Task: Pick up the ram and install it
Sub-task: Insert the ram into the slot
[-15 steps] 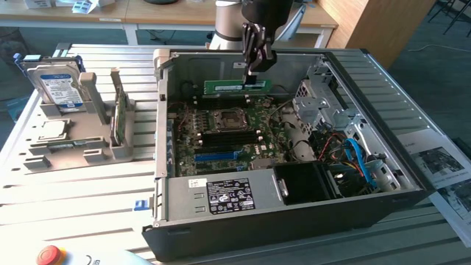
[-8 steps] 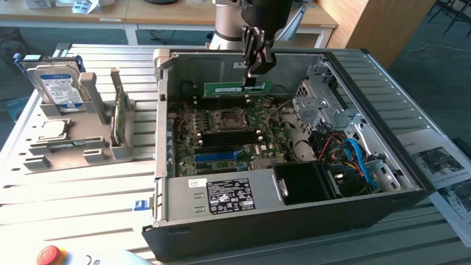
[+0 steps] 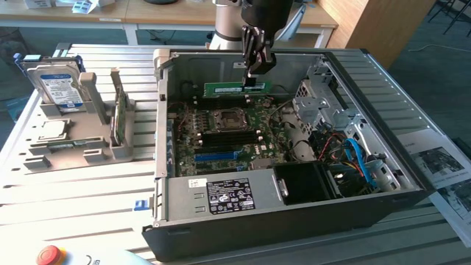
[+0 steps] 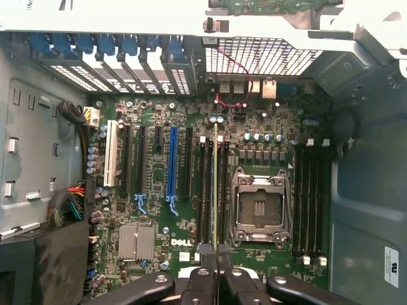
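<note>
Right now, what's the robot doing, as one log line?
gripper: shut on thin green ram stick | place: over black memory slots of green motherboard | seated: cannot tell

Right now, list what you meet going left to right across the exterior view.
hard drive → ram, held in the gripper → blue cables → printed sheets

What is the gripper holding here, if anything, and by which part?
The gripper holds the ram, pinched by its upper long edge, nearer its end on the exterior view's right, above the motherboard.
</note>
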{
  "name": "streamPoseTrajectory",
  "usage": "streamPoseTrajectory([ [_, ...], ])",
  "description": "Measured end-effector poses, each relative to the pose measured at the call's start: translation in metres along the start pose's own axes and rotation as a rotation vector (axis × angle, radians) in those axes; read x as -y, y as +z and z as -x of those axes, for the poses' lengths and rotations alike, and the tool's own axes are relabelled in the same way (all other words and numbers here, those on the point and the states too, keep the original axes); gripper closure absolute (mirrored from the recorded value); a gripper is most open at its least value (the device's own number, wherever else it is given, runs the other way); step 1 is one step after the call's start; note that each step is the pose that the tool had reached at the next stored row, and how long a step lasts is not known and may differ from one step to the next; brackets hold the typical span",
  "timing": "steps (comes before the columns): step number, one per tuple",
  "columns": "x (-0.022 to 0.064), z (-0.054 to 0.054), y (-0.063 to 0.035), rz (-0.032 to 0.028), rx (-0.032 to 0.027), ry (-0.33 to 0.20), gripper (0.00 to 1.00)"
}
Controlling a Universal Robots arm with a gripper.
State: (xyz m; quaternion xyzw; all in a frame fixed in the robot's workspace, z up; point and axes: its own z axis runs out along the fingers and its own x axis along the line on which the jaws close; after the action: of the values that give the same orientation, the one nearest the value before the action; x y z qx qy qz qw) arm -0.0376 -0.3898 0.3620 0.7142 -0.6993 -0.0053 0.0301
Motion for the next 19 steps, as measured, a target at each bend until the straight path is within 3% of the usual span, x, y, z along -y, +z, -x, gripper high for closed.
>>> streamPoseTrajectory([
  [8, 0.0001, 0.0, 0.0015, 0.0, 0.0001, 0.0, 0.88],
  [19, 0.0008, 0.001, 0.0168, 0.0001, -0.0006, 0.0, 0.88],
])
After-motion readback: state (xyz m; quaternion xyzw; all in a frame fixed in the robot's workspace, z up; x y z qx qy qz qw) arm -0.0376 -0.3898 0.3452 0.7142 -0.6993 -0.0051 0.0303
